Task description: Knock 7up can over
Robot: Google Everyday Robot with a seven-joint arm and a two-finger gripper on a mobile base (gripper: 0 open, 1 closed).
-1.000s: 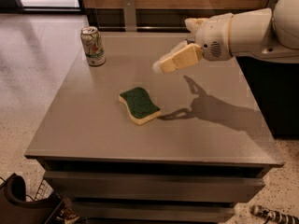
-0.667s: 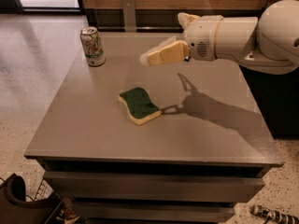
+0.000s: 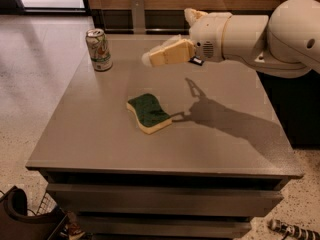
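The 7up can stands upright near the far left corner of the grey table. It has a whitish body with green and red marks and a silver top. My gripper hangs above the table's far middle, to the right of the can and apart from it, with its cream fingers pointing left toward the can. The white arm reaches in from the right.
A green and yellow sponge lies near the table's middle, in front of the gripper. A dark wall base and a post stand behind the table. A dark object sits on the floor at lower left.
The arm and gripper have moved left across the table toward the can. The can and sponge have not moved.
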